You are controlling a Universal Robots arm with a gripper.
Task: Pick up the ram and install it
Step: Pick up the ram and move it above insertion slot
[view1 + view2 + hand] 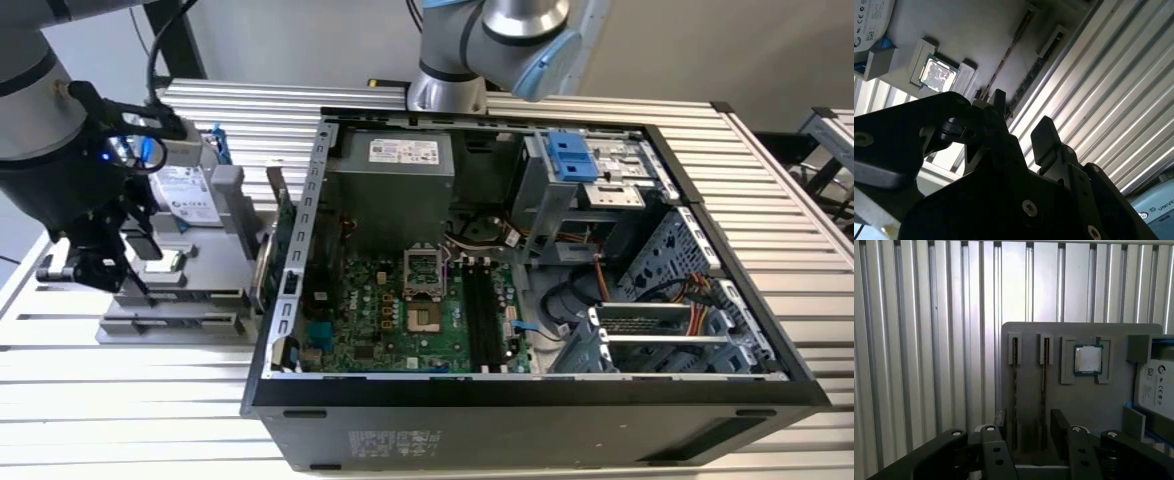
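In the exterior view, the tool (96, 268) is seen over a grey holder (187, 300) on the desk (120, 400), beside the open computer case (534, 420). In the first wrist view, its fingers (1059, 424) are held apart, above the ram (1015, 400) and a second stick (1044, 395), both edge-on in holder slots; a processor chip (1088, 360) is placed nearby.

In the first wrist view the gripper (1029, 415) hides the near ends of both ram sticks (1015, 385), and the frame edge cuts off the hard drive (1155, 385). In the exterior view the arm (34, 130) at upper left runs out of frame. Its lower part covers part of the holder (200, 295), whose slots can be made out.
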